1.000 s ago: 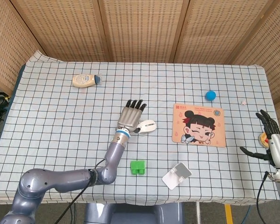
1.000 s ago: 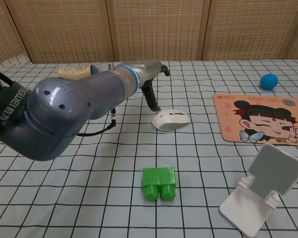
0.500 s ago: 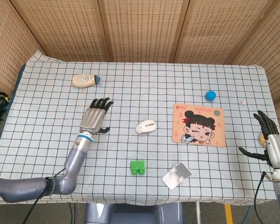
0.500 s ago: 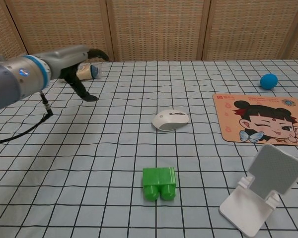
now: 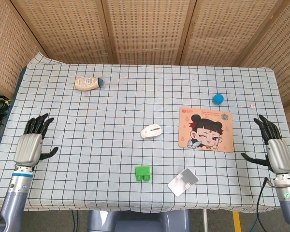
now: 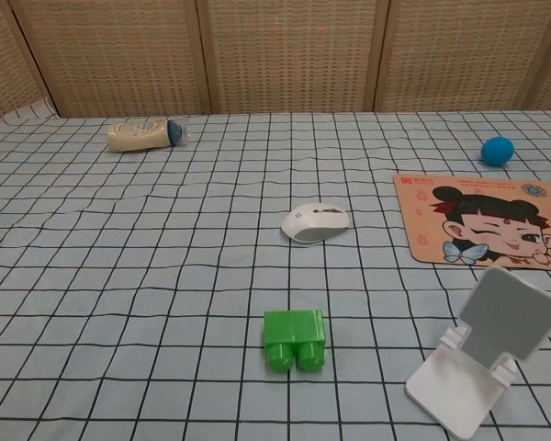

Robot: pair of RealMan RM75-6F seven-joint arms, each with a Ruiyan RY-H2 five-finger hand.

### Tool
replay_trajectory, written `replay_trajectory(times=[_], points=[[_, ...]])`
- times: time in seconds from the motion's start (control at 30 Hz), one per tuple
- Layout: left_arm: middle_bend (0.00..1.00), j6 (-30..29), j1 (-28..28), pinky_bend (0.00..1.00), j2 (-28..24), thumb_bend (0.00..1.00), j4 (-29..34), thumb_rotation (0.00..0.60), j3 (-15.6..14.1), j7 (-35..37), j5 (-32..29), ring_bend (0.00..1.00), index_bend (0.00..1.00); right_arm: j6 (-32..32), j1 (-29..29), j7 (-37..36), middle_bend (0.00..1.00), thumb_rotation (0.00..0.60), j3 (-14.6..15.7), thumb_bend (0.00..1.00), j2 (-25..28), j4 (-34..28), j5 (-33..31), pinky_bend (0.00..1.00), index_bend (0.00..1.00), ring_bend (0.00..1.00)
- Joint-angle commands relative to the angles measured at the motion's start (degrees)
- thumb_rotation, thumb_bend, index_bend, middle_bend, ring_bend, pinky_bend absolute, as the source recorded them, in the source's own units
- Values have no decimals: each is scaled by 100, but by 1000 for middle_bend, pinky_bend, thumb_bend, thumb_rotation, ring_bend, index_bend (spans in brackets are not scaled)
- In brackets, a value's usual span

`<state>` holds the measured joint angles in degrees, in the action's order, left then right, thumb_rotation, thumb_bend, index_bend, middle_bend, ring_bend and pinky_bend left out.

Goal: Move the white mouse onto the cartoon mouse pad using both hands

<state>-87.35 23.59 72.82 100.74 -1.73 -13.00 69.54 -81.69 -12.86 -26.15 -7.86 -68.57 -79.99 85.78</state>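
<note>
The white mouse (image 5: 151, 131) (image 6: 314, 222) lies on the checked cloth near the table's middle, a short gap left of the cartoon mouse pad (image 5: 206, 129) (image 6: 482, 219). My left hand (image 5: 29, 146) hovers at the table's left edge, fingers spread and holding nothing, far from the mouse. At the right edge my right hand (image 5: 274, 147) is likewise spread and empty, just right of the pad. Neither hand shows in the chest view.
A green block (image 5: 143, 173) (image 6: 295, 339) sits in front of the mouse. A white phone stand (image 5: 182, 181) (image 6: 478, 361) is at the front right. A blue ball (image 5: 218, 99) (image 6: 497, 151) lies behind the pad, a cream bottle (image 5: 88, 83) (image 6: 145, 135) at the back left.
My left hand has drawn back from beside the mouse to the table's left edge. The mouse has stayed put. My right hand has shifted slightly inward.
</note>
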Motion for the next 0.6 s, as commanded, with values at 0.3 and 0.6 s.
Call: replay_trajectory(times=[0.3, 0.6], points=[[0, -54, -443, 0, -393, 231, -1, 600, 143, 599, 351, 0, 90, 989, -1146, 2325, 0, 600, -442, 119, -117, -1681, 110, 0, 111, 0], [0, 200, -539, 0, -509, 231, -14, 600, 335, 927, 349, 0, 90, 2129, -2261, 4084, 40, 600, -855, 120, -963, -2116, -828, 0, 165, 0]])
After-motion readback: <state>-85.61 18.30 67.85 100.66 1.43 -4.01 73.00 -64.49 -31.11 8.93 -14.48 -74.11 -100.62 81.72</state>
